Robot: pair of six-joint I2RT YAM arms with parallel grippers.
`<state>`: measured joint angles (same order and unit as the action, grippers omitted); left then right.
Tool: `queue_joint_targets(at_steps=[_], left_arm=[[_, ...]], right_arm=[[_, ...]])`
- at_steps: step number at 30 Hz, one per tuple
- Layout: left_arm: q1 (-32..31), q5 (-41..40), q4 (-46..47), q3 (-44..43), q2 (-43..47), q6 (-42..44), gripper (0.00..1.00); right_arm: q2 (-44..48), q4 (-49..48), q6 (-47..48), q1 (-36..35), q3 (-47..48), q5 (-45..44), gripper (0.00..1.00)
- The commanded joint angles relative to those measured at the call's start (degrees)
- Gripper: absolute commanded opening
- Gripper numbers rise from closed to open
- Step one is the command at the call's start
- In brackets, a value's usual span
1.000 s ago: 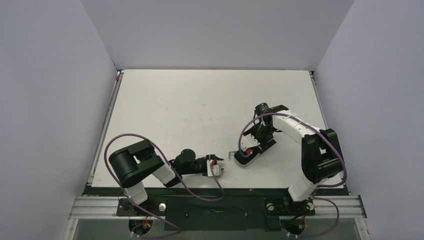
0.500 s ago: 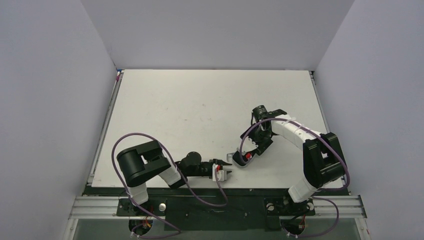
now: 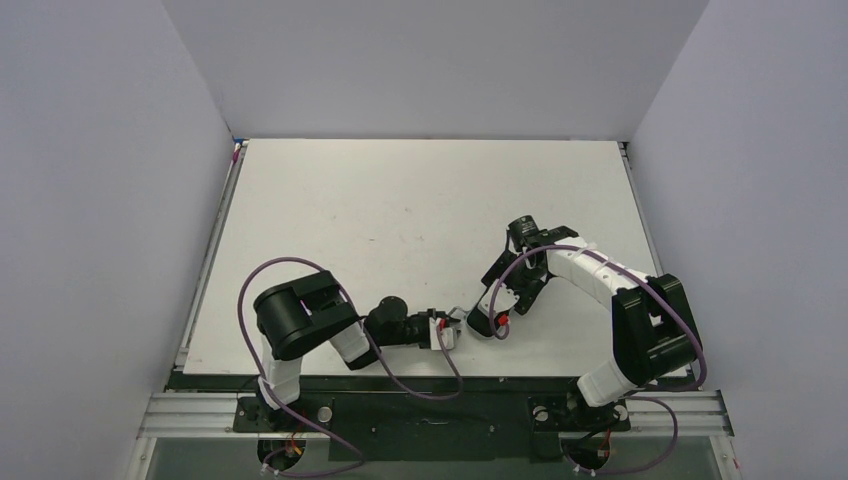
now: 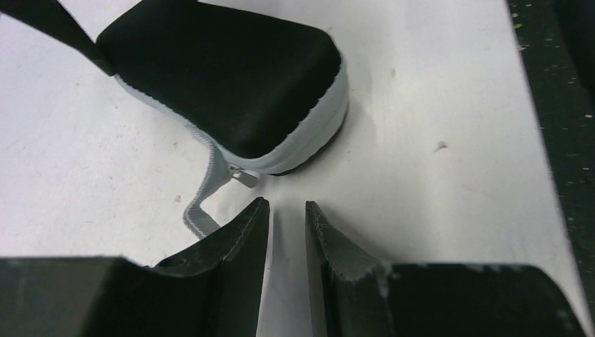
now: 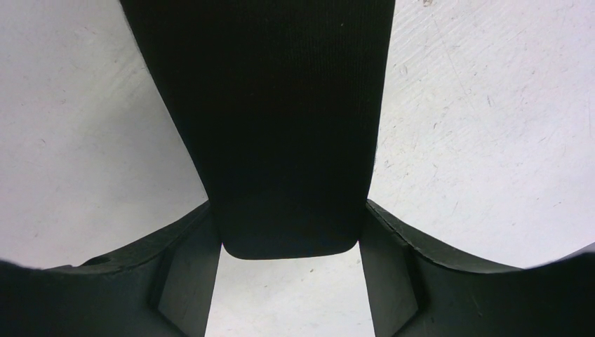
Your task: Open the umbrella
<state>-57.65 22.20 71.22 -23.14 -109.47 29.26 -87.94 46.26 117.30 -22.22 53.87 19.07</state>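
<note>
Two hands are at work. My right hand [image 5: 289,210] grasps the black-and-grey case [image 4: 224,77] across its width, both fingers touching its sides, low on the surface [image 4: 435,105] at about 5 o'clock in the overhead view. I see no umbrella and judge that it is zipped inside that case. My left hand [image 4: 286,208] is narrowed to a slit and holds nothing. The zip pull [image 4: 244,177] and its grey strap [image 4: 202,207] lie at 11 o'clock from its fingertips. I should shift toward 11 o'clock, get the strap between the fingers, clamp, then draw along the zip line while the right hand anchors the case.
</note>
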Motion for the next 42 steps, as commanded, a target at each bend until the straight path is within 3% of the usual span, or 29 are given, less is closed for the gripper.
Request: queue_joint_targets(at_steps=[1, 13, 20, 31, 33, 36, 42], left_arm=[[1.83, -0.13, 1.8, -2.81, -1.89, -0.27, 0.24], [3.35, 2.76, 2.13, -5.49, -5.23, -0.09, 0.29], [4.05, 9.27, 0.68, -6.61, -5.59, 3.33, 0.29], [4.61, 13.48, -2.05, -10.16, -6.81, 4.99, 0.2], [4.61, 13.78, -2.08, -10.32, -6.75, 5.11, 0.16], [4.6, 13.86, -1.76, -9.99, -6.33, 5.19, 0.01], [4.57, 12.71, -0.39, -6.93, -3.88, 4.35, 0.0]], right_arm=[[-1.08, 3.08, 9.17, -0.76, -2.02, 5.17, 0.39], [-0.87, 3.39, 13.78, -0.44, -3.52, 6.5, 0.39], [-2.17, 3.85, 14.77, -0.37, -2.49, 6.46, 0.4], [-3.35, 6.15, 17.94, 0.17, -1.24, 6.47, 0.4], [-3.62, 6.39, 17.92, 0.18, -0.9, 6.51, 0.4], [-3.99, 6.37, 17.16, 0.23, -0.51, 6.35, 0.4], [-4.42, 6.41, 13.38, 1.0, 0.66, 5.75, 0.38]])
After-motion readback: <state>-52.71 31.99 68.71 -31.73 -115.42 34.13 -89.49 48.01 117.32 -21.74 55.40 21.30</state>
